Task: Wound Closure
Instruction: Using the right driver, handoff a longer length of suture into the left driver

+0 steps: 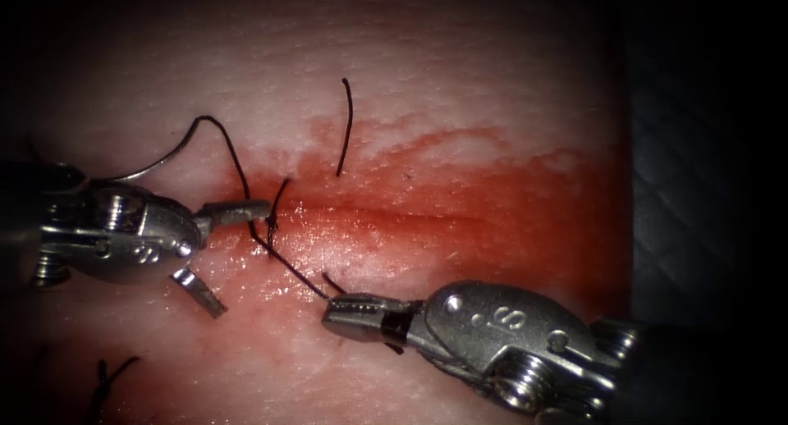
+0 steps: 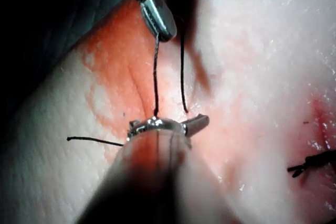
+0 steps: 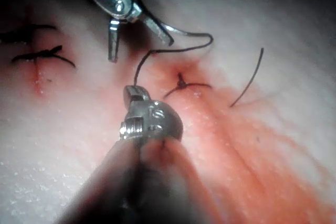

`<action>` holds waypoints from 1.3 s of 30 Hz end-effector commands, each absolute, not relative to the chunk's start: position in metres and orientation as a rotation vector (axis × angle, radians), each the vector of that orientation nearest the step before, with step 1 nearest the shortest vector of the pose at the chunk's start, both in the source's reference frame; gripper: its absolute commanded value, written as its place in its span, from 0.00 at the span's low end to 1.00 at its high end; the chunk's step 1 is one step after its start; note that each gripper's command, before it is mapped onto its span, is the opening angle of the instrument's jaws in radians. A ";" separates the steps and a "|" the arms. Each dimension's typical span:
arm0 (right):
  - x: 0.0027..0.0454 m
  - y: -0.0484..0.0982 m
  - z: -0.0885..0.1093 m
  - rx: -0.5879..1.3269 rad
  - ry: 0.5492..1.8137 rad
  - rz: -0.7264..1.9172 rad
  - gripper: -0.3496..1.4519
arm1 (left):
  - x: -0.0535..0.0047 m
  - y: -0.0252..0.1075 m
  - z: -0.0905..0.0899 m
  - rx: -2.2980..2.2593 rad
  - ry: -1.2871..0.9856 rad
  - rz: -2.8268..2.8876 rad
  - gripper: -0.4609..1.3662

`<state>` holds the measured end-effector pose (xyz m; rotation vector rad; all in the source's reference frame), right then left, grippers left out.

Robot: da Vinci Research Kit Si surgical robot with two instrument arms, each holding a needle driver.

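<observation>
Bright central spotlight, dark vignetted edges, blurred near shafts.

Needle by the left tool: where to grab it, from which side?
Probably mid-curve, from above: the needle lies flat on the tissue, not in it, left of the cut, its thread end uppermost. Left tool is open and empty beside it; right tool is shut on the thread.

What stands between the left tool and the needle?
Nothing visible. The needle seems to lie free on the tissue beside the open, empty left tool; the right tool holds the thread.
</observation>
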<state>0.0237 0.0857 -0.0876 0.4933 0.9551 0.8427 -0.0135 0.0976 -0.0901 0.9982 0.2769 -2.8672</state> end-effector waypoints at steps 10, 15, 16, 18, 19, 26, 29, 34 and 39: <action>0.0231 0.085 -0.088 0.491 0.960 0.832 0.00 | -0.0135 0.101 -0.088 1.004 0.149 -2.863 0.48; 0.0229 0.086 -0.088 0.486 0.972 0.830 0.00 | -0.0135 0.100 -0.086 0.990 0.132 -2.852 0.35; 0.0229 0.086 -0.088 0.486 0.974 0.831 0.00 | -0.0135 0.100 -0.086 0.985 0.141 -2.848 0.34; 0.0228 0.086 -0.088 0.482 0.980 0.829 0.00 | -0.0135 0.099 -0.086 0.990 0.153 -2.840 0.37; 0.0228 0.086 -0.088 0.482 0.980 0.829 0.00 | -0.0135 0.099 -0.085 0.994 0.157 -2.837 0.41; 0.0228 0.086 -0.088 0.482 0.980 0.828 0.00 | -0.0142 0.099 -0.085 0.998 0.157 -2.819 0.59; 0.0228 0.086 -0.088 0.481 0.981 0.828 0.00 | -0.0143 0.099 -0.085 0.997 0.152 -2.820 0.63; 0.0228 0.085 -0.089 0.481 0.982 0.827 0.00 | -0.0144 0.099 -0.084 0.997 0.150 -2.815 0.64; 0.0229 0.085 -0.089 0.480 0.985 0.827 0.00 | -0.0146 0.099 -0.084 1.003 0.149 -2.811 0.63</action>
